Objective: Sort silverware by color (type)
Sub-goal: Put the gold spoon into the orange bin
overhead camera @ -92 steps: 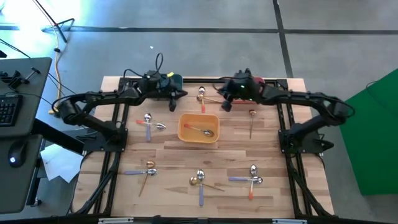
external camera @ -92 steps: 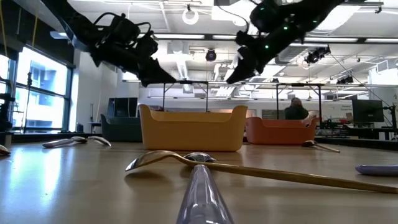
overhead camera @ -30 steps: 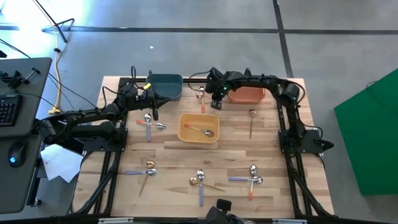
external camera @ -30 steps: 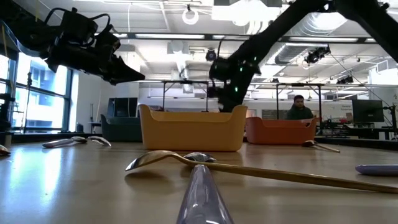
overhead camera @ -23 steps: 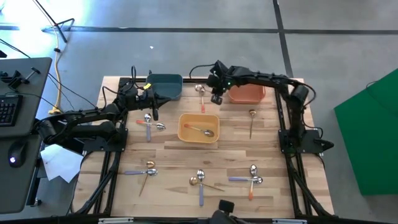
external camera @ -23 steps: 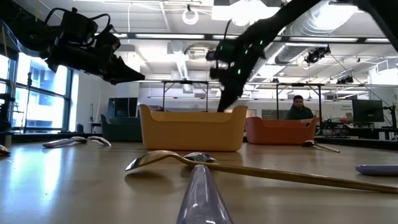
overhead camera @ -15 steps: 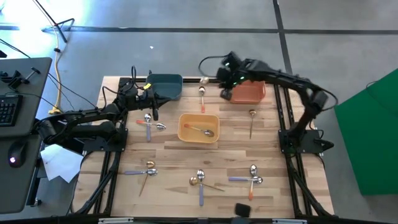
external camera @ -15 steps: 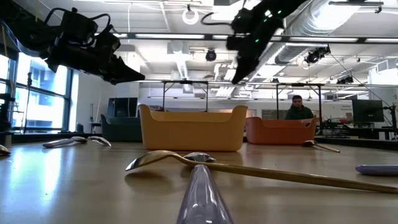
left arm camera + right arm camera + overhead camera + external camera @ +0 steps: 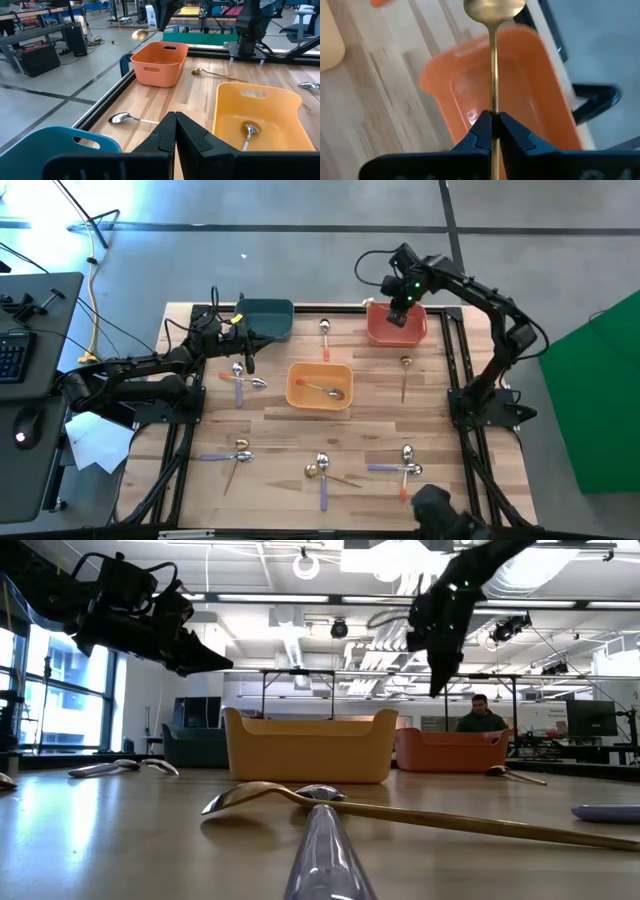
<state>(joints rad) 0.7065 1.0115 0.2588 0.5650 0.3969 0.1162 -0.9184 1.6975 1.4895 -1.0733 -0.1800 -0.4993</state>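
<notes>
My left gripper (image 9: 247,358) hangs shut beside the teal bin (image 9: 264,318), whose contents I can't make out. The yellow bin (image 9: 319,386) at centre holds one spoon (image 9: 248,135). At two o'clock my right gripper (image 9: 491,131) pinches a gold spoon (image 9: 493,30) above the seemingly empty orange bin (image 9: 547,102).

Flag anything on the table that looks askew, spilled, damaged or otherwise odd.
Nothing stands out. Spoons still lie scattered, some crossed, like the pair near the front edge. The right hand holds a gold spoon over the red bin.
</notes>
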